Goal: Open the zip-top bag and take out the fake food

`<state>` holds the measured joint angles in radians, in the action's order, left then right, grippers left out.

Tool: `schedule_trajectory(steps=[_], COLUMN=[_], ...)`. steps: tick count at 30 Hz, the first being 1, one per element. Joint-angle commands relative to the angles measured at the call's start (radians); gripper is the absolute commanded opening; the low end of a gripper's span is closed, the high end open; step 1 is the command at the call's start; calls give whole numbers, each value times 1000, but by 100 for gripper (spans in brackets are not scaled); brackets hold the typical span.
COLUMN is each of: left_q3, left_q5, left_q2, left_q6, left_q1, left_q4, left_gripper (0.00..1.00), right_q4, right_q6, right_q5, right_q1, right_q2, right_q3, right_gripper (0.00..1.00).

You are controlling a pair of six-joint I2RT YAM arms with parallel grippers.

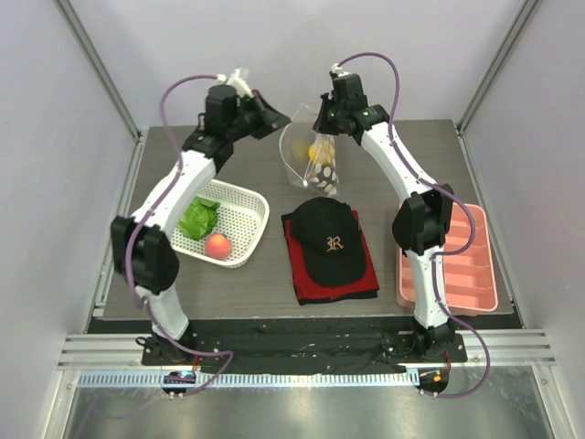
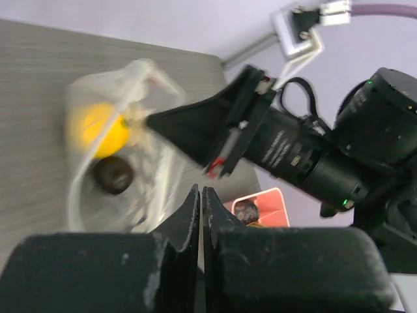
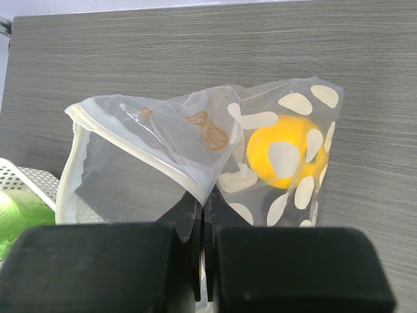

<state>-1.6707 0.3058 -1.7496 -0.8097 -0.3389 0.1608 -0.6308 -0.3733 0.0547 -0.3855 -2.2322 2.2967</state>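
The right gripper (image 3: 201,207) is clamped tight on a fold of the zip-top bag (image 3: 163,143), pinching it near the rim, so the pouch hangs off the table (image 1: 384,183) above the middle of its far edge, its mouth gaping open to one side. Through the clear plastic with white dots the yellow-orange citrus (image 3: 283,150) shows, and from the left wrist the dark brown ball (image 2: 112,175) sits just below it in the bag. A small brown print marks the plastic, too faint to read. The left gripper (image 2: 201,199) hovers just beside the bag with its fingers pressed together and nothing between them. Near the left edge of the table sits a white mesh basket (image 1: 247,206) holding the leafy green vegetable (image 1: 198,219) and the red-pink peach (image 1: 218,245), side by side. In the middle, toward the near edge, a black cap (image 1: 327,240) lies on a folded red cloth (image 1: 297,265) — the cap's front carries a single gold ornate letter "R", the only writing that can be read. A pink tray (image 1: 475,274) with long compartments lies along the right edge — partly behind the right arm.
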Motion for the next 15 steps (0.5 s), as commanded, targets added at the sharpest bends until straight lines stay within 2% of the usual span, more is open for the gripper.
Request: schedule_trajectory(steps=[1, 2, 6, 9, 12, 15], left_q3=[-179, -255, -340, -299, -215, -227], left_q5=[121, 122, 81, -23, -137, -127], left_q2=[-186, -215, -323, -312, -245, -263], left_q6=[-11, -11, 47, 149, 249, 317], left_q1=[-49, -64, -91, -98, -104, -112], left_q4=[-38, 11, 111, 158, 131, 169], left_gripper=[0, 0, 0, 0, 0, 0], right_q4=[-6, -10, -21, -30, -36, -37], right_q6=[-42, -49, -101, -131, -141, -144], right_q5=[-3, -9, 14, 43, 72, 95], right_q1=[-9, -10, -13, -15, -15, -15], right_q2=[39, 39, 43, 43, 49, 52], right_q3=[55, 55, 55, 64, 72, 73], right_gripper=[1, 1, 1, 1, 2, 2])
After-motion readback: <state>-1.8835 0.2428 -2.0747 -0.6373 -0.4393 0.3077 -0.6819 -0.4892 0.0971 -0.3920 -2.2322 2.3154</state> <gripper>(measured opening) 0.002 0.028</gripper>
